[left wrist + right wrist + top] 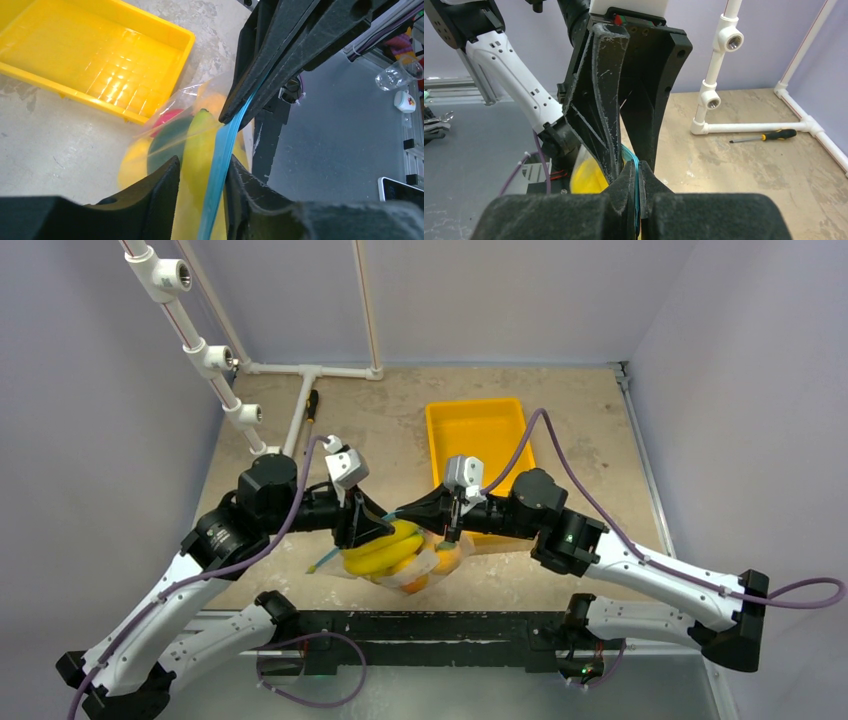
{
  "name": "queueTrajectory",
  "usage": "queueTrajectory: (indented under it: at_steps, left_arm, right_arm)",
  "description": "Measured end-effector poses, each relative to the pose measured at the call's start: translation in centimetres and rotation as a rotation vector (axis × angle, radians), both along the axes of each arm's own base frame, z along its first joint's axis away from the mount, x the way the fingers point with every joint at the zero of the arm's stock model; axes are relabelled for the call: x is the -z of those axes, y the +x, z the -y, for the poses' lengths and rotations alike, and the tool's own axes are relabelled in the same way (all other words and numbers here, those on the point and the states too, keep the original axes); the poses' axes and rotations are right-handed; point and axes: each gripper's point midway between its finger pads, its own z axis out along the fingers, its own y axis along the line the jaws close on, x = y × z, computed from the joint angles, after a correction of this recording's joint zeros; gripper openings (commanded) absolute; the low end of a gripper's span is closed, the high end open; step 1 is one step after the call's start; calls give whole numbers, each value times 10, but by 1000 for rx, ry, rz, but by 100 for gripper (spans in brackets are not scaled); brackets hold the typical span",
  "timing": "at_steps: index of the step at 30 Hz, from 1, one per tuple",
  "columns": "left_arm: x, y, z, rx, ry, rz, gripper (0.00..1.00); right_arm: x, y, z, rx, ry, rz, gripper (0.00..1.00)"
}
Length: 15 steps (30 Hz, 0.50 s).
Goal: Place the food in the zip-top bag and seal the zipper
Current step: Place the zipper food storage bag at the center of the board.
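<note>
The clear zip-top bag point(420, 572) hangs just above the table's near middle with the food inside: a yellow banana point(197, 145), a dark green piece point(167, 140), a red piece point(167, 116) and an orange one point(440, 560). Its teal zipper point(222, 155) runs taut between both grippers. My right gripper point(638, 167) is shut on the zipper point(631, 156) at the bag's right end. My left gripper point(202, 162) straddles the strip. The strip lies against one finger point(250, 192), with a clear gap to the other finger point(150, 195).
An empty yellow tray point(478, 430) sits just behind the bag. A white pipe frame point(300, 370) and a screwdriver point(310, 410) lie at the back left. The black rail point(420, 625) marks the table's near edge, right below the bag.
</note>
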Motion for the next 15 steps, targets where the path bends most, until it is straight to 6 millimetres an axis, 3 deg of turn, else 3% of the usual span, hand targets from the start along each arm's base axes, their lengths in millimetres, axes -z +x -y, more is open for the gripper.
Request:
queueTrajectory:
  at_steps: [3, 15]
  left_arm:
    - [0, -1, 0, 3, -5, 1, 0]
    - [2, 3, 1, -8, -12, 16, 0]
  right_arm:
    - [4, 0, -2, -3, -9, -6, 0]
    - [5, 3, -3, 11, -12, -18, 0]
